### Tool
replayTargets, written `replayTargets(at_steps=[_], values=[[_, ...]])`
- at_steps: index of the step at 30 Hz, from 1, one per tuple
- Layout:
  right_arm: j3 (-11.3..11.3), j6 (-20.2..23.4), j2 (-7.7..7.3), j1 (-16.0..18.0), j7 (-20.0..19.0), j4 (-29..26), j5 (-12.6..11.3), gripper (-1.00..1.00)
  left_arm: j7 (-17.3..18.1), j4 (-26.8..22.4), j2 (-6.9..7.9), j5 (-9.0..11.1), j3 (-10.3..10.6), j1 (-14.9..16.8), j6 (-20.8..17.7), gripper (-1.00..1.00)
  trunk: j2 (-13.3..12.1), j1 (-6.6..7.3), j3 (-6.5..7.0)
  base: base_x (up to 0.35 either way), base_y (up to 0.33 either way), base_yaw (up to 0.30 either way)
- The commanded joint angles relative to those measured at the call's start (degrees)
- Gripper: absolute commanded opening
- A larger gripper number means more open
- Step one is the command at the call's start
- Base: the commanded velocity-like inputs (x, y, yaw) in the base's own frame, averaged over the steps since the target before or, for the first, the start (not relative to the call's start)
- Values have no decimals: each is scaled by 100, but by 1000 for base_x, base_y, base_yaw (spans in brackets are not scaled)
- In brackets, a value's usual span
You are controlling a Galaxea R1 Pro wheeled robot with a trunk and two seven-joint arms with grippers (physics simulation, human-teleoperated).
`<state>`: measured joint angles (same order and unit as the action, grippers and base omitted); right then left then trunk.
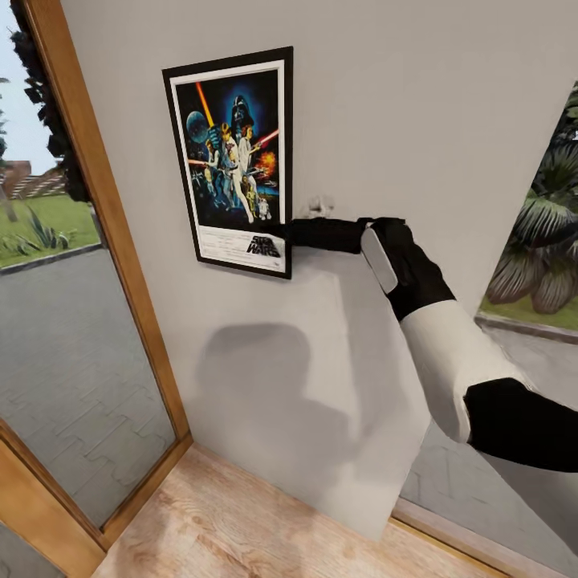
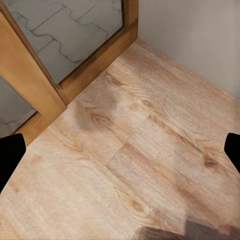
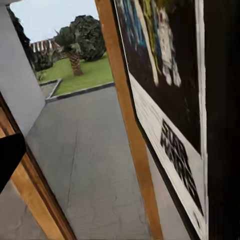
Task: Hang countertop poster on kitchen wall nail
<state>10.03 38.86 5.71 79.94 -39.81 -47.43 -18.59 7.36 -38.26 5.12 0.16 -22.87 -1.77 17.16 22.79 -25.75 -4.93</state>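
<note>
The Star Wars poster (image 1: 233, 160) sits flat and upright on the pale grey wall (image 1: 417, 104), black frame and white border showing. My right gripper (image 1: 282, 234) reaches in from the right at the poster's lower right corner. In the right wrist view the poster (image 3: 170, 100) lies very close along one side, by a dark finger (image 3: 225, 150). The other finger (image 3: 9, 157) stands far off, so the right gripper (image 3: 120, 160) is open. A small white peg shows on the wall just right of the poster; the poster covers the wall behind it. My left gripper (image 2: 120, 155) hangs open over bare wood floor (image 2: 130, 150).
A wooden-framed glass door (image 1: 120, 265) stands left of the wall panel, with paving and lawn outside. More glazing with palm plants (image 1: 546, 249) is at the right. Light wood flooring (image 1: 241, 530) runs along the wall's foot. My shadow falls on the wall below the poster.
</note>
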Motion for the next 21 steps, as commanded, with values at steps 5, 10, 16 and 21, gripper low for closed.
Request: replayTargets(at_steps=[5,10,16,21], values=[[-61,43,0,4,9,3,-43,100,46,-6,-4,2,-24,2,6,100,13,-3,-12,0,0,0],[-57,43,2,4,13,0,-47,100,46,-6,-4,2,-21,2,6,100,13,-3,-12,0,0,0],[-54,43,7,4,16,-2,-48,100,46,-6,-2,2,-21,2,6,100,13,-3,-12,0,0,0],[-54,43,7,4,17,-3,-48,100,46,-6,-2,2,-20,2,6,100,13,-3,-12,0,0,0]])
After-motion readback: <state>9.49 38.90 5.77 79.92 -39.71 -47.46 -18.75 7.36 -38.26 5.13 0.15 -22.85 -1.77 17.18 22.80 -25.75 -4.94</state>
